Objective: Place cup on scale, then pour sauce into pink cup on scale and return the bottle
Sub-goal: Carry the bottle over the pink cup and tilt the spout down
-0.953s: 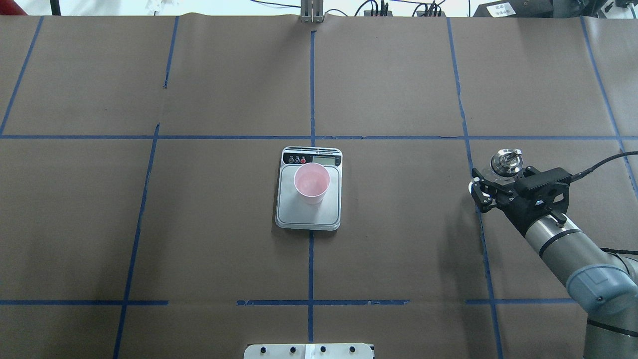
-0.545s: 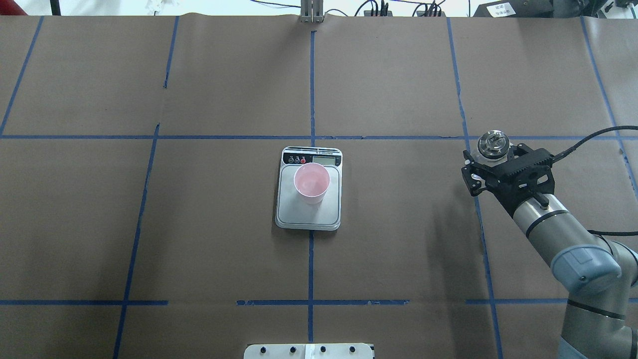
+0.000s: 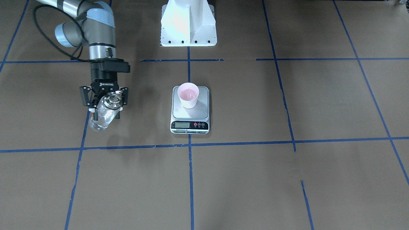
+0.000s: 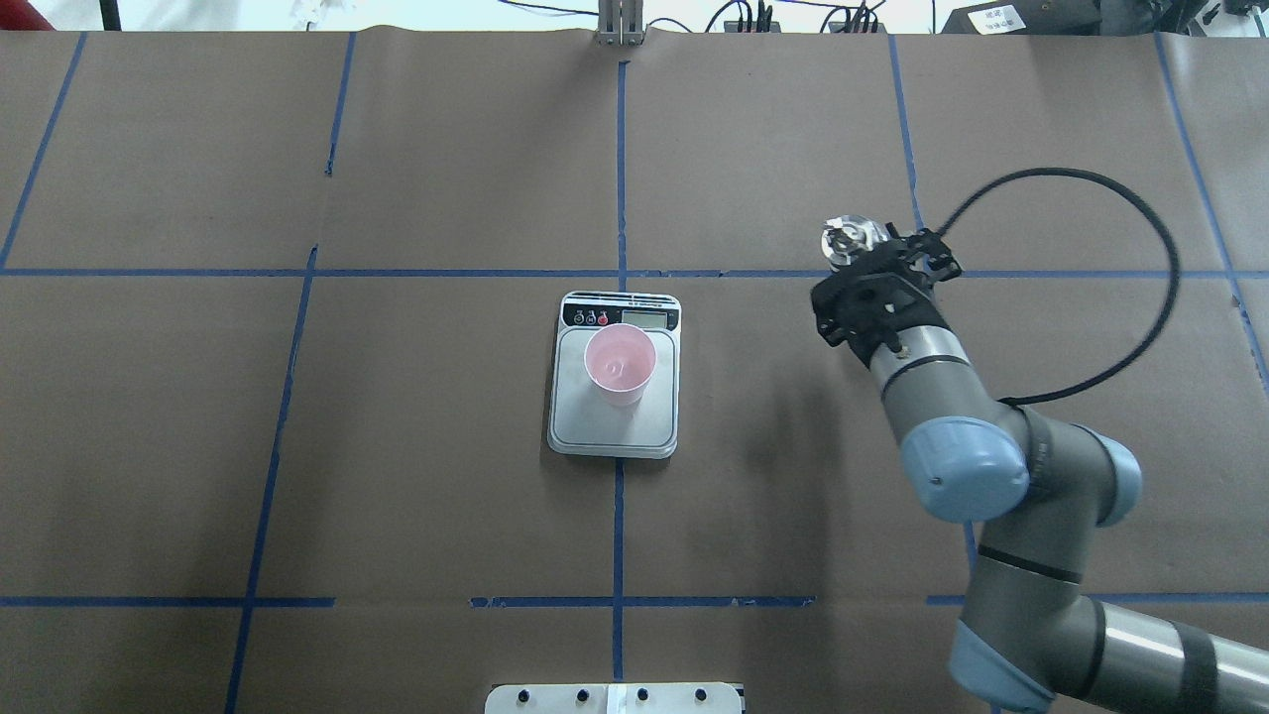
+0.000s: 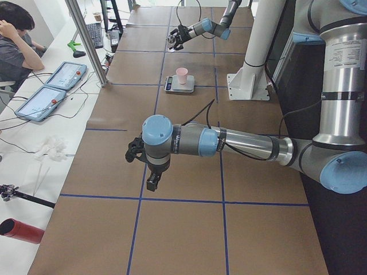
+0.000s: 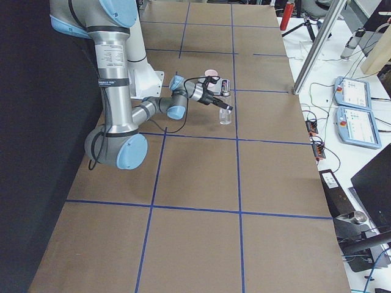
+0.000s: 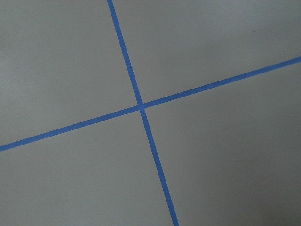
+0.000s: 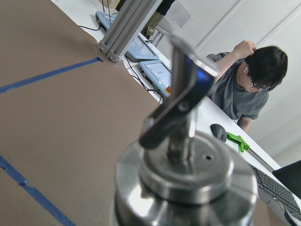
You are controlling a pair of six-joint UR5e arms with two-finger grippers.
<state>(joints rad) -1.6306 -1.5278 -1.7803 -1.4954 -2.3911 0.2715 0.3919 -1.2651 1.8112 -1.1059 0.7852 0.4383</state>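
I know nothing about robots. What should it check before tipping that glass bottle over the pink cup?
1. The cup stands upright on the scale: ok.
2. The right gripper is shut on the bottle: ok.
3. The bottle is above the cup: not ok, it is off to the scale's side.
4. The left arm is away from the scale: ok.
5. Room left in the cup: cannot tell.
6. Scale's display zeroed: cannot tell, too small.

The bottle [image 8: 184, 181] looms close, its spout [image 8: 181, 92] raised, a person [image 8: 244, 84] seated beyond the table [image 8: 61, 122].
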